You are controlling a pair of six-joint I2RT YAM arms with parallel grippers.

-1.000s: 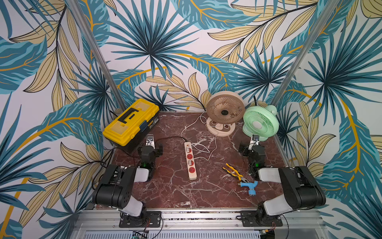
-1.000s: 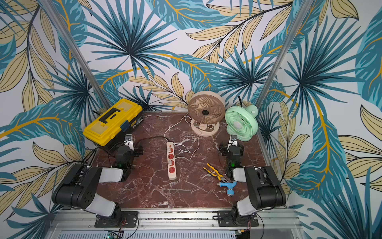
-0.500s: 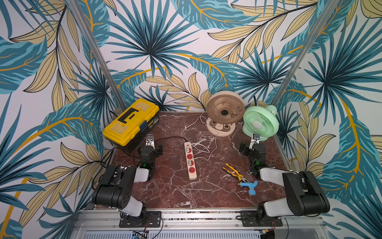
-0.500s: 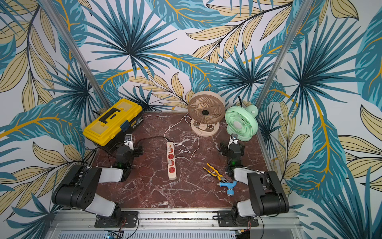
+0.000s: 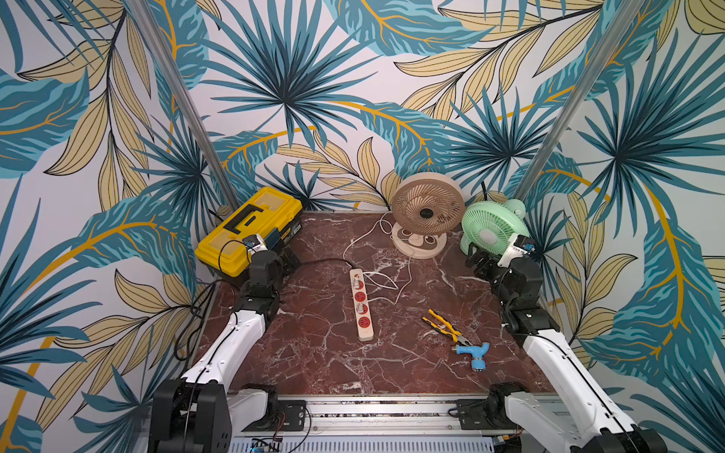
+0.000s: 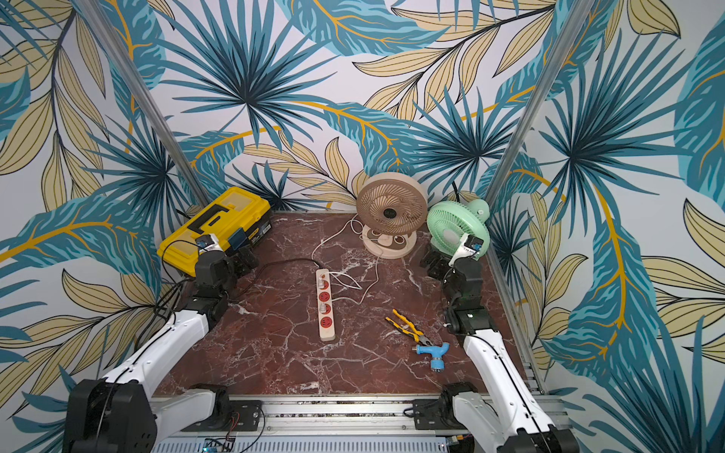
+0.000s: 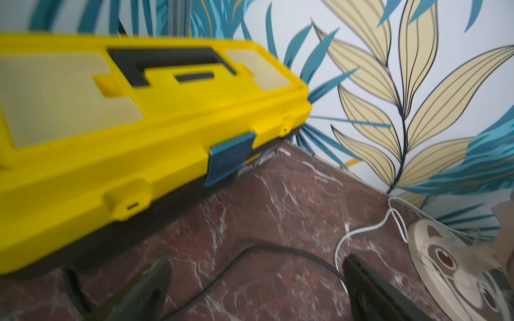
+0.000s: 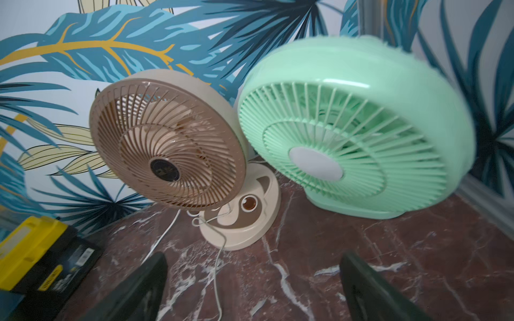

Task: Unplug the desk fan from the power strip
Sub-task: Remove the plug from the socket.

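Observation:
The cream-white power strip (image 5: pixel 361 304) (image 6: pixel 326 304) lies in the middle of the marble table with its black cord (image 7: pixel 261 248) running off to the left. The beige desk fan (image 5: pixel 427 208) (image 8: pixel 167 144) stands at the back, and its white cord (image 5: pixel 408 270) loops down to the strip's far end. My left gripper (image 5: pixel 292 257) (image 7: pixel 256 278) is open above the black cord, beside the toolbox. My right gripper (image 5: pixel 476 261) (image 8: pixel 253 278) is open over bare table in front of both fans. Neither gripper holds anything.
A green fan (image 5: pixel 490 231) (image 8: pixel 356 133) stands right of the beige one, close to my right wrist. A yellow toolbox (image 5: pixel 251 227) (image 7: pixel 125 116) fills the back left corner. Yellow pliers (image 5: pixel 443 325) and a blue tool (image 5: pixel 472 351) lie front right.
Both arms have unfolded and lifted from their low pose, carrying the grippers a little toward the back of the table. Both grippers stay open. The strip and fans have not moved.

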